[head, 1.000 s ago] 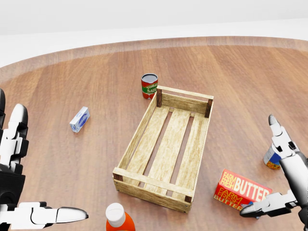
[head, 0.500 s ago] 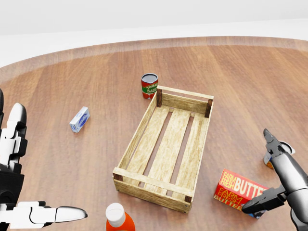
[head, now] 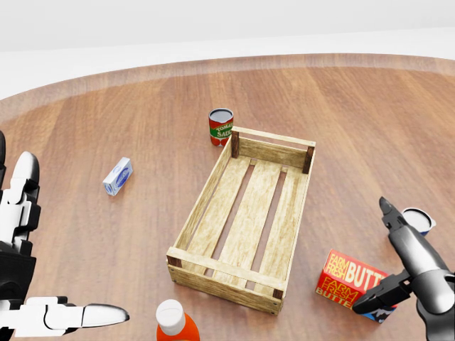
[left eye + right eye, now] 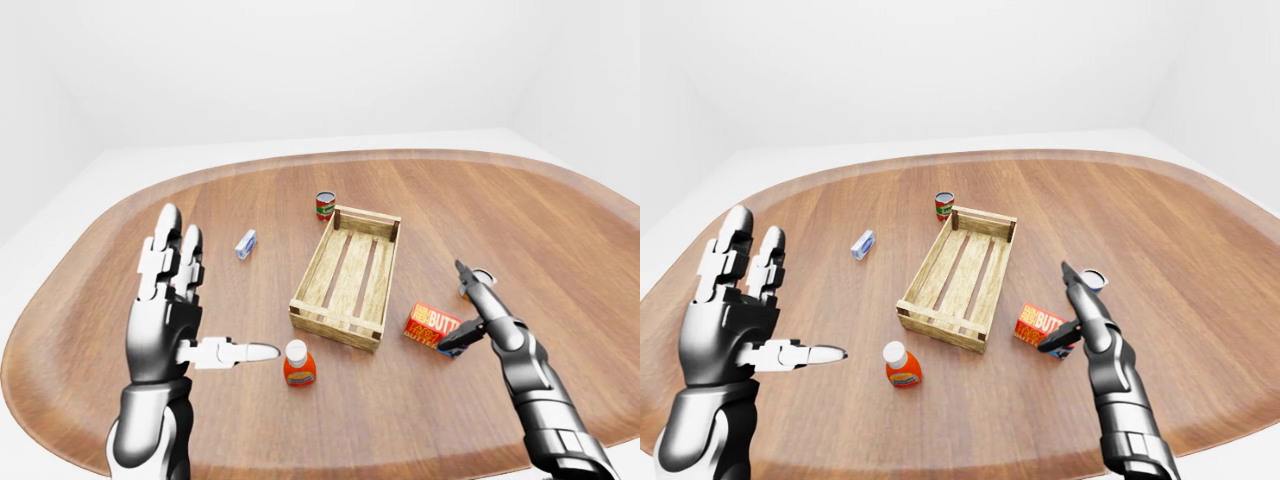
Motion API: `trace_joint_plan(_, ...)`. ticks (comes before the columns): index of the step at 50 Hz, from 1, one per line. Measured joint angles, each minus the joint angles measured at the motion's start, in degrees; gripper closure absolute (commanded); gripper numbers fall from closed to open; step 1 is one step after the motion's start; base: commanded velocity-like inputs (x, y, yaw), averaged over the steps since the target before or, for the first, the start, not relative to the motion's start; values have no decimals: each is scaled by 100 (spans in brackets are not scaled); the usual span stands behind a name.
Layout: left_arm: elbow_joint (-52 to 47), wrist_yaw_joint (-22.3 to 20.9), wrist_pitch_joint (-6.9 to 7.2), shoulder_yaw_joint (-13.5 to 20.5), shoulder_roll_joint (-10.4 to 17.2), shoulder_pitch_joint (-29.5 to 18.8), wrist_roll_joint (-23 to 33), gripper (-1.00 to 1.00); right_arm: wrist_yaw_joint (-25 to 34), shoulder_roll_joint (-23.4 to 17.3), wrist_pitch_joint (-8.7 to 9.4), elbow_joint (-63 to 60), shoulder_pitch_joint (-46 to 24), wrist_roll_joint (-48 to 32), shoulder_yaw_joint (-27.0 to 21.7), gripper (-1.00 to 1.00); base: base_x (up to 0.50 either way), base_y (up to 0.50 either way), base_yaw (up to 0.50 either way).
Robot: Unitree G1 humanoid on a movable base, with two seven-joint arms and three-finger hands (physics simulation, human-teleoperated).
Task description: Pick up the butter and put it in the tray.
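Note:
The butter (image 3: 347,279) is a red box lettered FARM FRESH BUTTER, lying flat on the wooden table at the lower right of the head view, just right of the tray. The tray (image 3: 203,197) is an empty slatted wooden crate in the middle of that view. My right hand (image 3: 382,260) is open at the butter's right end. Its thumb (image 3: 371,303) rests against the box's right edge and its long finger (image 3: 388,213) points up the view. My left hand (image 4: 203,308) is raised at the left, fingers spread, holding nothing.
A red tomato can (image 3: 221,127) stands just beyond the tray's top-left corner. A small blue-and-white box (image 3: 117,176) lies left of the tray. An orange bottle with a white cap (image 3: 173,321) stands below the tray. A blue can (image 3: 416,222) stands just behind my right hand.
My right hand has moved left and lower onto the butter's right end, its thumb now at the box's edge, uncovering the blue can. The left hand has stayed put.

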Motion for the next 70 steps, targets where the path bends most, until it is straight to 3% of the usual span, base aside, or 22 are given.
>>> trace_joint_plan(70,13,4,0,17,7,-23,-22,-100,-382,-79,0,2448,-1159,-488,662,-100,0,0,0)
